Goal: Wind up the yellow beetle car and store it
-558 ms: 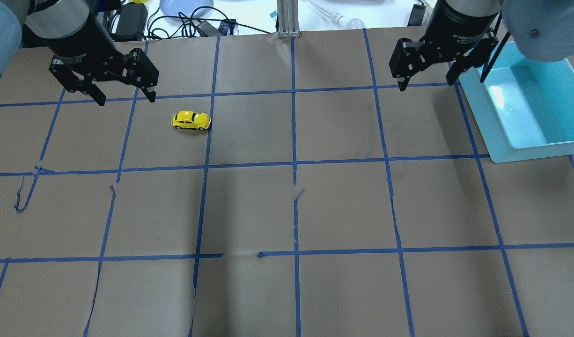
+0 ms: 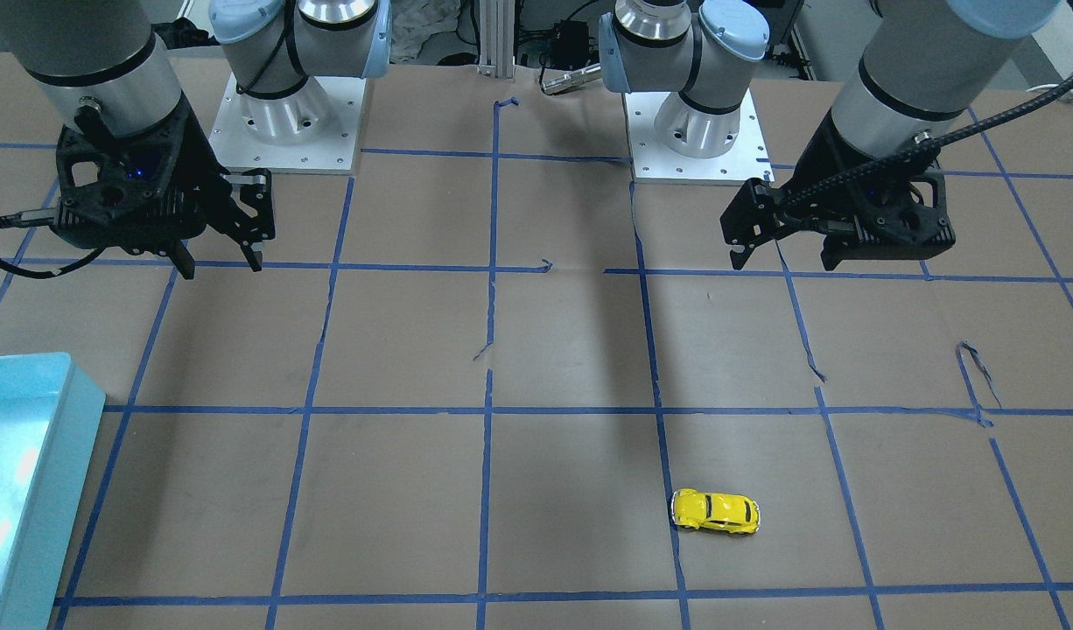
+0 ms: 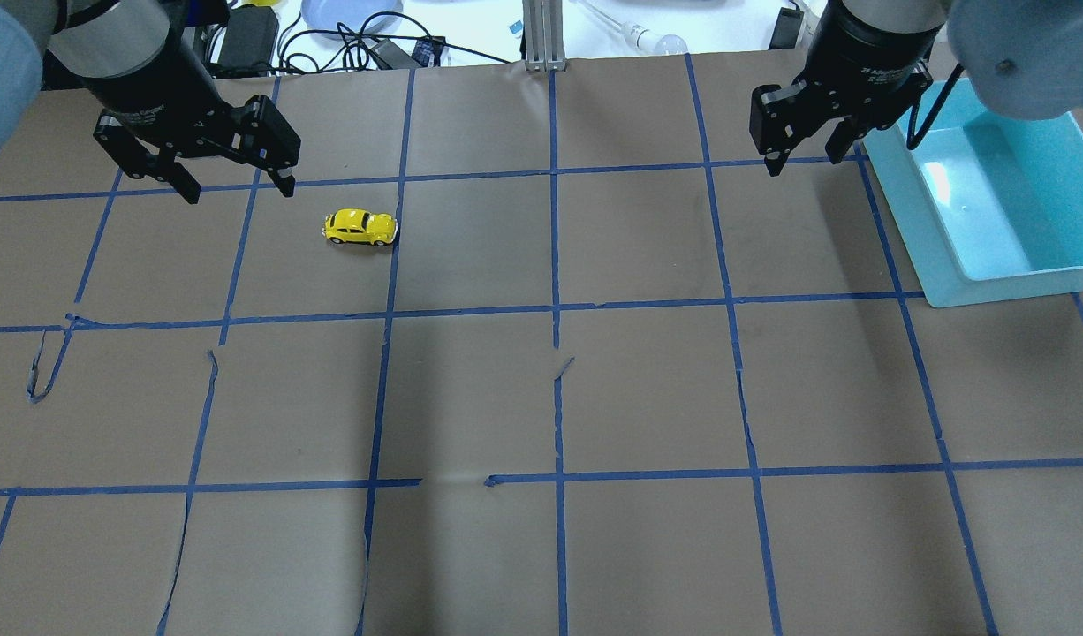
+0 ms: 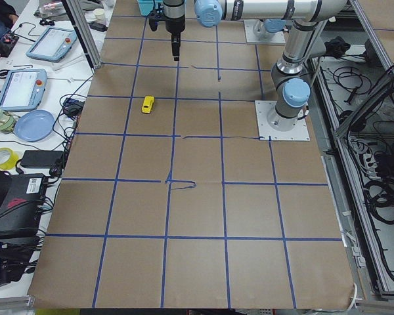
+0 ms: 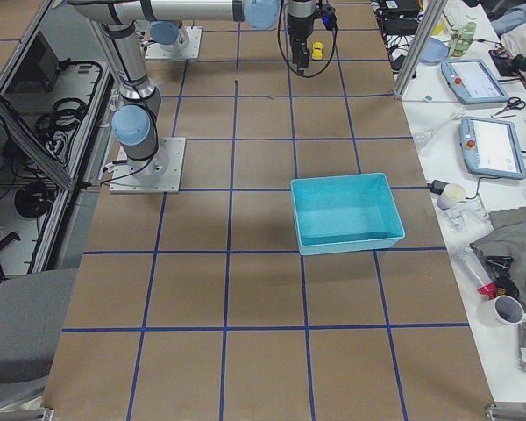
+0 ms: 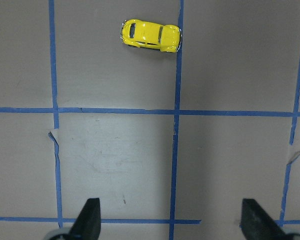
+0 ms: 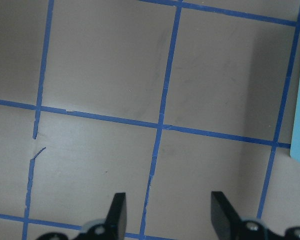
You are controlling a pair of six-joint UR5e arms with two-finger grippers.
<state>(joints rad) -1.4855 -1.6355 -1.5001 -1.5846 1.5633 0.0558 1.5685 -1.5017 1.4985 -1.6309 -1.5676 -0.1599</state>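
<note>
The left claw (image 3: pixel 238 193) hangs above the desk toward the edge opposite the robot, on the robot's left half. Its fingers (image 6: pixel 90 216) are spread wide and grip nothing. The bottom of the left wrist view cuts them off, so only their tips show. The right claw (image 3: pixel 803 163) hangs on the right half near that same edge, parted less widely and likewise empty, with only its tips (image 7: pixel 117 209) showing in its own wrist view. The yellow beetle car (image 3: pixel 360 227) sits on its wheels on the brown paper cover (image 3: pixel 647 397), just beside the left claw and apart from it. It lies toward the desk's middle, with one end touching a blue tape line (image 6: pixel 179 75). Bare paper and one tape line lie between that claw and the car. From the desk's right end the car is partly hidden behind the near arm's claw and cable. A teal bin (image 3: pixel 905 223) stands at the desk's corner on the robot's right, opposite the robot. It is close beside the right claw and cut off at the overhead view's edge. Its inside shows glare. Several tape strips are torn and curled. Cables and a blue plate (image 3: pixel 352 13) lie beyond the desk's edge.
</note>
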